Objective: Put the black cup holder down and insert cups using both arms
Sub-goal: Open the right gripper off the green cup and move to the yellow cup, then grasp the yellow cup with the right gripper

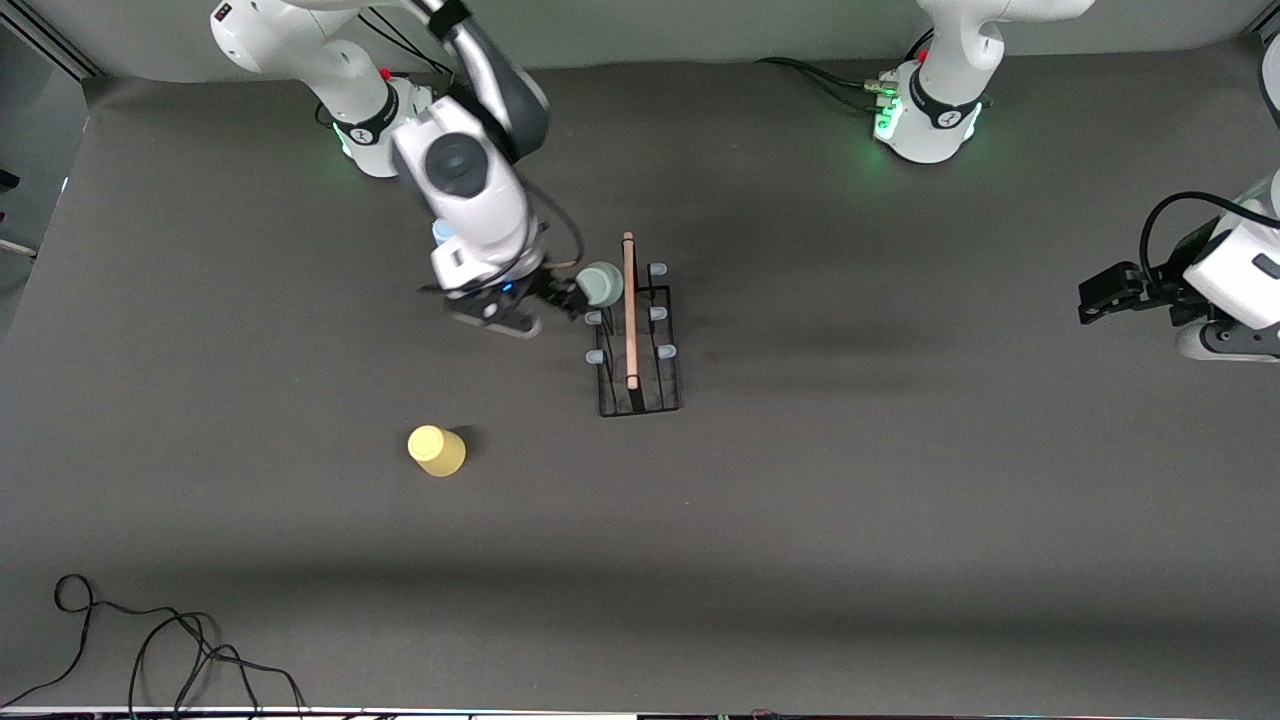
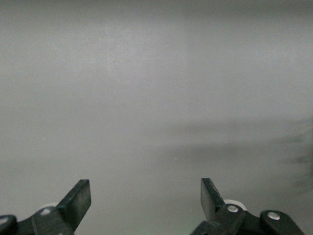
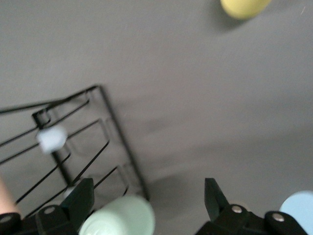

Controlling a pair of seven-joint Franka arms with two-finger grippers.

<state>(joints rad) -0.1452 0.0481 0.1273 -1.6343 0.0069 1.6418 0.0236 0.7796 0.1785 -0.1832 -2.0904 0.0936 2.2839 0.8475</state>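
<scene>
Beside the small black wire cup holder [image 1: 640, 345] with its light wooden rod handle [image 1: 629, 310], on the side toward the right arm's end of the tabletop [image 1: 850, 520], hangs the right end effector [image 1: 560, 297], its fingers spread apart. The pale green plastic tumbler [image 1: 602, 284] sits on the holder's peg farthest from the front camera on that side, bottom facing out, and in the right wrist view the cup [image 3: 120, 218] lies by one finger [image 3: 78, 200] while the other stands well clear, so I judge it released, not gripped.

The relation that matters next: the handle's long axis runs from the front camera toward the robot bases, with blue-tipped pegs [image 1: 595, 357] jutting out to either side of it. Two pegs on the right arm's side are bare, both nearer the front camera than the green cup.

The yellow plastic tumbler [image 1: 437, 450] stands upside down on the tabletop, nearer the front camera than the holder and toward the right arm's end; the right arm is plainly the closer one. A pale blue cup [image 1: 442, 232] peeks from under that arm's wrist, farther from the front camera than the holder.

The left end effector [image 1: 1085, 302] waits well apart from the holder at the left arm's end, fingers spread on nothing [image 2: 146, 196]
</scene>
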